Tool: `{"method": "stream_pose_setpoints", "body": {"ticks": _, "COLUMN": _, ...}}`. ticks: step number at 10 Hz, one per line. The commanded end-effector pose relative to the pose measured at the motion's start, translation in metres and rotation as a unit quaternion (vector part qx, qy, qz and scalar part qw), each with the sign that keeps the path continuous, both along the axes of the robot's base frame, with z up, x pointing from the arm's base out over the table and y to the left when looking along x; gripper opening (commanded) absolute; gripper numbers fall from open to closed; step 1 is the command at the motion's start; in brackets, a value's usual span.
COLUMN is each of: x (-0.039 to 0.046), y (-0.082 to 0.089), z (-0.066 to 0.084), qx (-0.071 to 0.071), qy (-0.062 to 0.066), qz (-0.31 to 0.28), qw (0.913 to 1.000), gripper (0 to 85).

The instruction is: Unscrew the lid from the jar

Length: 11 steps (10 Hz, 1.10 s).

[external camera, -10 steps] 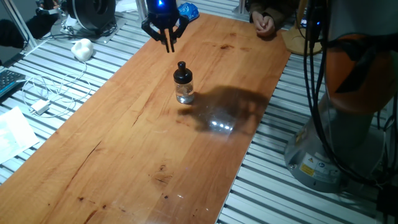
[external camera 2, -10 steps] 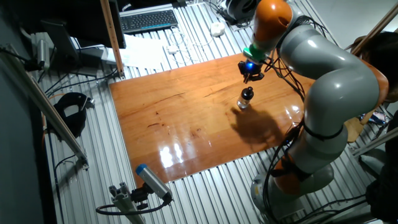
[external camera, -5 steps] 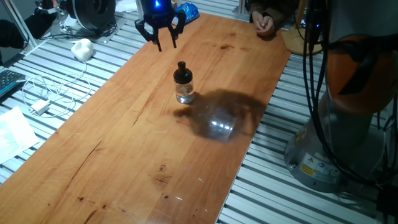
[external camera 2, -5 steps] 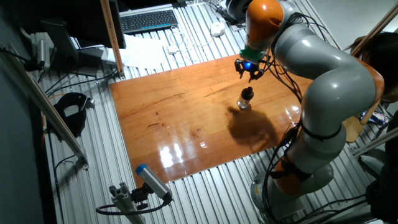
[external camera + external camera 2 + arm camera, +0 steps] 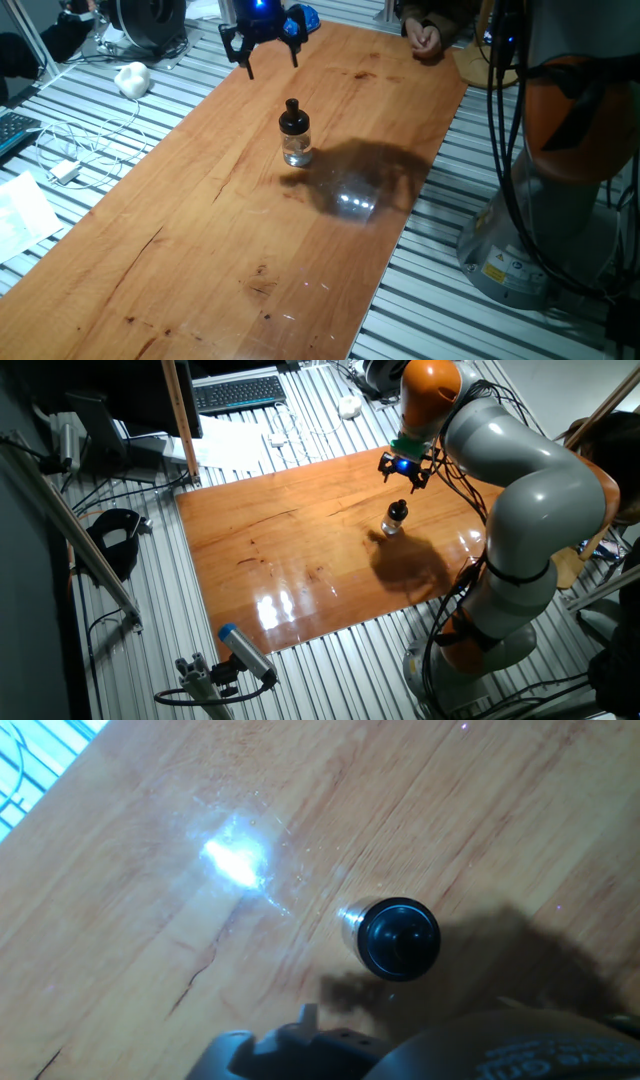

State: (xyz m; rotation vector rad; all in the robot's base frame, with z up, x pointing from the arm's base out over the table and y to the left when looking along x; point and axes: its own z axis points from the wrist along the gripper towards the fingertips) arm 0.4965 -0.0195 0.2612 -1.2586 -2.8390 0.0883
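The gripper (image 5: 270,62) is hovering above the jar (image 5: 296,149), fingers spread wide and holding nothing. The lid (image 5: 292,117) is sitting on the jar.

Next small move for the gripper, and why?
Probably descend straight onto the lid. The gripper hangs open above the table, holding nothing. In the hand view the black lid sits right of centre, on the upright jar, so a small centring shift seems needed first.
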Motion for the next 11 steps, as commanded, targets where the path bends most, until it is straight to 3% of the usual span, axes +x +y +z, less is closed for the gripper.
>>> {"method": "stream_pose_setpoints", "body": {"ticks": 1, "x": 0.0001, "y": 0.0, "z": 0.0, "qx": 0.002, "qy": 0.0, "qz": 0.002, "qw": 1.0, "gripper": 85.0}}
{"method": "stream_pose_setpoints", "body": {"ticks": 7, "x": 0.0001, "y": 0.0, "z": 0.0, "qx": 0.02, "qy": 0.008, "qz": 0.01, "qw": 0.9997, "gripper": 85.0}}
{"method": "stream_pose_setpoints", "body": {"ticks": 11, "x": 0.0001, "y": 0.0, "z": 0.0, "qx": 0.018, "qy": 0.003, "qz": 0.018, "qw": 0.9997, "gripper": 85.0}}
